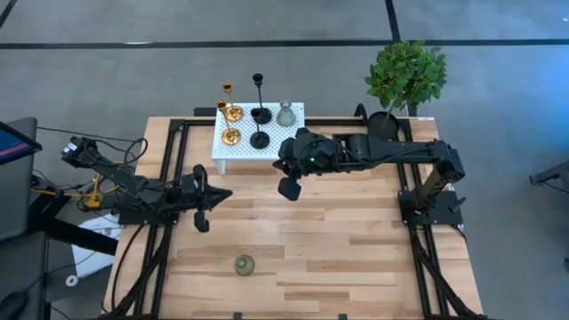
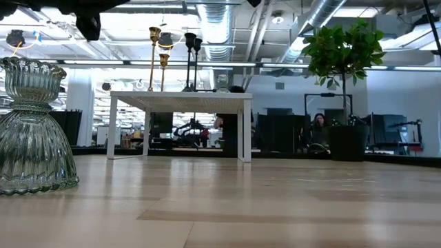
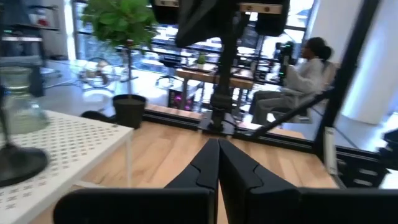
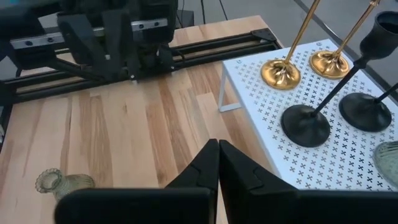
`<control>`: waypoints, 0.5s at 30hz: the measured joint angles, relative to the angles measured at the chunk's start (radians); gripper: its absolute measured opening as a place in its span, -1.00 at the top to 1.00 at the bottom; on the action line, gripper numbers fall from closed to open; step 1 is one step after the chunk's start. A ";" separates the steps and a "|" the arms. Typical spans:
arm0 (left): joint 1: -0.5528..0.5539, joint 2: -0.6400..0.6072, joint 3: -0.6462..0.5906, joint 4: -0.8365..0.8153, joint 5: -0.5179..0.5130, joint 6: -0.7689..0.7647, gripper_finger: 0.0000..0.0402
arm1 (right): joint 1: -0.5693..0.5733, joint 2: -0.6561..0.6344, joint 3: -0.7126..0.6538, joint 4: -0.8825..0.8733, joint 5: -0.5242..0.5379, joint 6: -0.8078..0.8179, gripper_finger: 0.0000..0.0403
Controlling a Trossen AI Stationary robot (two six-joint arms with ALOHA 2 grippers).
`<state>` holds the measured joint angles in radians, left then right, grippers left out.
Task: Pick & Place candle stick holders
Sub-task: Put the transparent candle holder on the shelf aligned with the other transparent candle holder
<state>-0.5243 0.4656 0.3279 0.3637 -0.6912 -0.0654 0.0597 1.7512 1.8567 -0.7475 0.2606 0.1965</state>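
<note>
On your high view, a small perforated stand (image 1: 252, 151) sits upper centre of the table (image 1: 356, 258), carrying five holders (image 1: 259, 140); a sixth holder (image 1: 244, 265) lies alone at lower centre, and a potted plant (image 1: 404, 76) stands upper right.

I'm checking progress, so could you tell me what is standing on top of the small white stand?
On the white stand stand two gold holders, two black holders and one grey-green holder. Nothing seems hidden. Another grey-green holder lies on the table.
</note>
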 joint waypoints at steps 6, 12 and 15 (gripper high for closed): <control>0.000 0.000 0.000 0.000 0.118 0.000 0.97 | -0.001 0.000 0.000 0.000 0.016 0.039 1.00; 0.000 0.000 0.000 -0.059 0.141 0.000 0.98 | 0.004 0.000 0.000 0.000 0.055 0.066 1.00; -0.001 0.005 0.000 -0.089 0.141 -0.032 0.98 | 0.004 0.000 0.000 0.000 0.055 0.067 1.00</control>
<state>-0.5251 0.4710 0.3275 0.2748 -0.5499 -0.0975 0.0639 1.7516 1.8565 -0.7475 0.3154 0.2634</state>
